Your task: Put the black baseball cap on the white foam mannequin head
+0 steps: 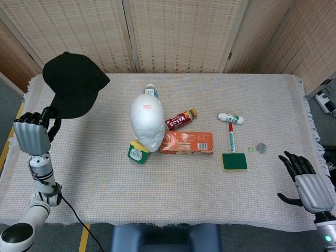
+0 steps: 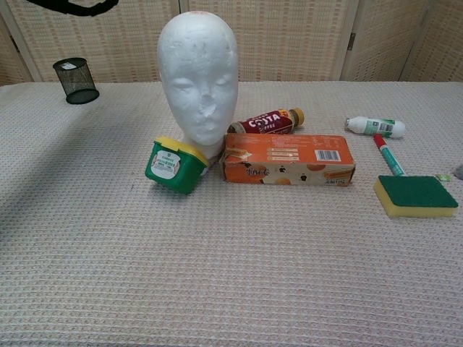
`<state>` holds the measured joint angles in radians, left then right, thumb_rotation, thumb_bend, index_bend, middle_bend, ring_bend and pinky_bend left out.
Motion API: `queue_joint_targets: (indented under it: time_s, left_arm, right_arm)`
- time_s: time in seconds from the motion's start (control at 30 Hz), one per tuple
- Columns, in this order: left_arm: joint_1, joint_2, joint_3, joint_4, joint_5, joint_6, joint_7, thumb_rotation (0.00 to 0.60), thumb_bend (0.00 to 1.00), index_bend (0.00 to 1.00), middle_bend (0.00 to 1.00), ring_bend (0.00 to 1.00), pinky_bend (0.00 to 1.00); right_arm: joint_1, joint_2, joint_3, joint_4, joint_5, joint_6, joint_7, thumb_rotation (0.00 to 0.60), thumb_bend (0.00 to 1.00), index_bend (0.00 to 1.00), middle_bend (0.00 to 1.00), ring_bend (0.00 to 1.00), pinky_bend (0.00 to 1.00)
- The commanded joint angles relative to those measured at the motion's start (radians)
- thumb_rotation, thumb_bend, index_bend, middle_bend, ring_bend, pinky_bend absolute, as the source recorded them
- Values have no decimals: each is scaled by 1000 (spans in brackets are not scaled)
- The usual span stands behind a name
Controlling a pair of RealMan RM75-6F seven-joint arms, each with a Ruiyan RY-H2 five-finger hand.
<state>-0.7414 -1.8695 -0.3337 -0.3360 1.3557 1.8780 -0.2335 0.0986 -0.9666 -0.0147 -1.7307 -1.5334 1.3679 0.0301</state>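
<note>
While the left robot hand (image 1: 32, 137) holds the black cap (image 1: 73, 84) aloft above the worktop's (image 1: 173, 189) far-left corner, its fingers curled around the brim of the cap, the white foam head (image 1: 147, 121) stands bare near the middle of the worktop. The cap is off the cloth but well apart from the head, so the job appears roughly half done: the pick-up is made, while the carry across and the fitting over the crown are not yet done.

The right robot hand (image 1: 307, 184) rests by the near-right edge, fingers spread and holding nothing.

Seen from above, the head view takes in both hands, the whole cap and the layout around the foam head: a green tub (image 1: 137, 151), an orange box (image 1: 187, 142) and a brown bottle (image 1: 180, 120) crowd its base. The chest view shows neither hand and only a sliver of the cap (image 2: 72, 6) at its top edge, yet it alone shows the foam face (image 2: 198, 79) front-on, upright, and a mesh cup (image 2: 75, 80) at the far-left.
</note>
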Motion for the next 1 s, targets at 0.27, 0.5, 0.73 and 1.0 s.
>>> queue_joint_targets:
  time_s: [0.27, 0.5, 0.73, 1.0]
  left_arm:
    - [-127, -12, 44, -167, 93, 22, 195, 600, 491, 764, 1000, 1000, 1000]
    - [-119, -58, 110, -245, 170, 58, 268, 600, 490, 766, 1000, 1000, 1000]
    - [-97, -90, 154, -287, 221, 61, 321, 600, 491, 767, 1000, 1000, 1000]
    - [-33, -124, 203, -272, 252, 56, 319, 600, 475, 696, 1000, 1000, 1000]
  right_arm:
    - [-5, 22, 9, 5, 5, 15, 44, 600, 92, 0, 0, 0, 0]
    - [-6, 34, 10, 10, 0, 17, 78, 600, 93, 0, 0, 0, 0]
    - [-14, 46, 9, 12, -17, 39, 105, 600, 93, 0, 0, 0, 0]
    - [-19, 50, 7, 11, -32, 52, 113, 600, 92, 0, 0, 0, 0]
